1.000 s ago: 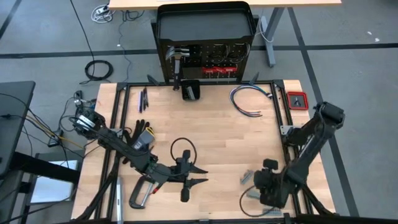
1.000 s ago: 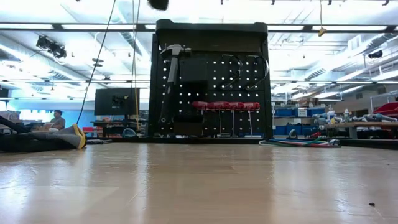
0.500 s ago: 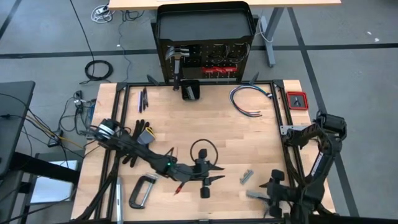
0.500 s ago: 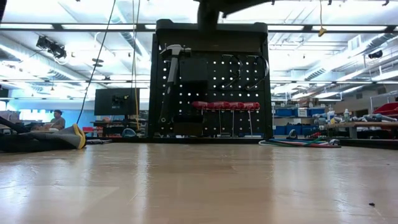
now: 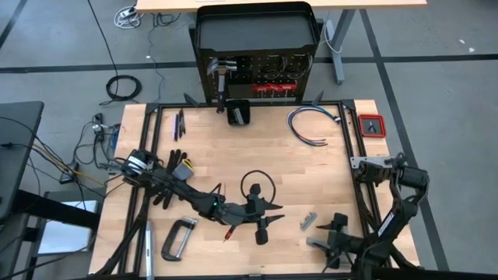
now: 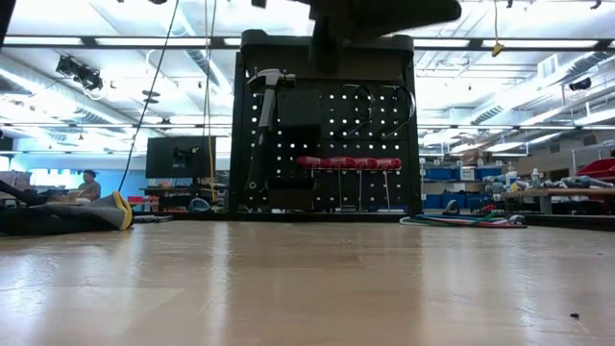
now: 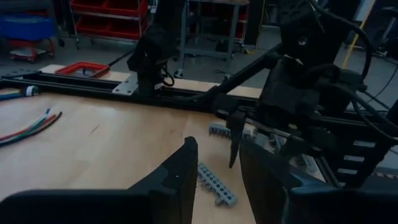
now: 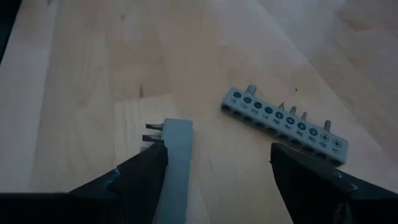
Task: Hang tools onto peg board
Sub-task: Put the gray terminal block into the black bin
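Observation:
The peg board (image 5: pixel 257 78) stands upright beyond the table's far edge, with a hammer (image 6: pixel 264 106) and red-handled drivers (image 6: pixel 348 162) hanging on it. Two grey bit-holder strips (image 8: pixel 283 127) (image 8: pixel 177 162) lie near the table's near right corner. My right gripper (image 8: pixel 217 180) is open and tipped down over them, and the nearer strip lies between its fingers, beside one of them. My left gripper (image 7: pixel 217 180) is open and level, and points at the strips from the table's left with nothing between its fingers. A grey C-clamp (image 5: pixel 179 237) lies under the left arm. My right gripper has one finger (image 8: pixel 146 171) right beside the long side (image 8: pixel 174 155) of the nearer strip, which lies flat on the table. I cannot tell whether the finger touches it.
A black glove (image 5: pixel 173 165) lies at the left. At the far edge are thin tools (image 5: pixel 179 123) on the left, a small black box (image 5: pixel 239 113) and blue-white cables (image 5: pixel 311 124). A red case (image 5: pixel 372 124) sits on the right frame. Bare wood fills the middle.
My left gripper has gone toward the table's right edge and a little down, passing off the C-clamp, which now lies uncovered. My right gripper has sunk toward the table near its near edge and tipped up toward level over the grey strips.

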Robot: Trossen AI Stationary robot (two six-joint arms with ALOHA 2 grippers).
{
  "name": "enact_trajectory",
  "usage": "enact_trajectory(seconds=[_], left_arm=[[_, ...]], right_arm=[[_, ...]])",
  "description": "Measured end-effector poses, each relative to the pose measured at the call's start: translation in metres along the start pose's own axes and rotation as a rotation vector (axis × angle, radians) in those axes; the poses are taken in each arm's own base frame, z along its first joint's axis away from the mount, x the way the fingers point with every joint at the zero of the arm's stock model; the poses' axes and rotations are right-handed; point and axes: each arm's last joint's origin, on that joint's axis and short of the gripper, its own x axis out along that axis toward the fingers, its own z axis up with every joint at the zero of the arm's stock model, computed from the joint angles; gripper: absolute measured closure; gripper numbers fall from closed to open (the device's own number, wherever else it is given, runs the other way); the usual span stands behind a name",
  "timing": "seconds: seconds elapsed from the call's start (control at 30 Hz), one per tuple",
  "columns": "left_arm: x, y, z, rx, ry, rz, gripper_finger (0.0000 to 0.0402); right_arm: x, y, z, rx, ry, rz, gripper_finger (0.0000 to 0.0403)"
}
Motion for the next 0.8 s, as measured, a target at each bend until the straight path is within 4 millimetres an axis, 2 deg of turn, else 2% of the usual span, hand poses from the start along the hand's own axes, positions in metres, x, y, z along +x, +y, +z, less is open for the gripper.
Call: enact_trajectory(seconds=[0.2,0.3,0.4,0.57,0.7,0.8], left_arm=[[0.002,0.003,-0.012,0.020,0.069,0.022,0.0277],[0.001,0.003,-0.014,0.046,0.093,0.033,0.0277],[0.000,0.002,-0.010,0.061,0.078,0.036,0.0277],[-0.004,0.005,-0.014,0.090,0.165,0.057,0.0277],[-0.018,0.005,-0.002,0.081,0.213,0.116,0.0277],[-0.033,0.000,0.008,0.114,0.247,0.134,0.0277]], right_arm=[[0.004,0.000,-0.007,0.056,-0.053,-0.012,0.0123],[0.005,0.000,-0.003,0.037,-0.042,-0.015,0.0138],[0.017,0.000,0.007,0.059,-0.025,-0.041,0.0151],[0.058,-0.006,0.040,0.062,-0.010,-0.144,0.0165],[0.103,-0.018,0.075,0.087,-0.014,-0.219,0.0170],[0.131,-0.027,0.102,0.041,-0.021,-0.217,0.0171]])
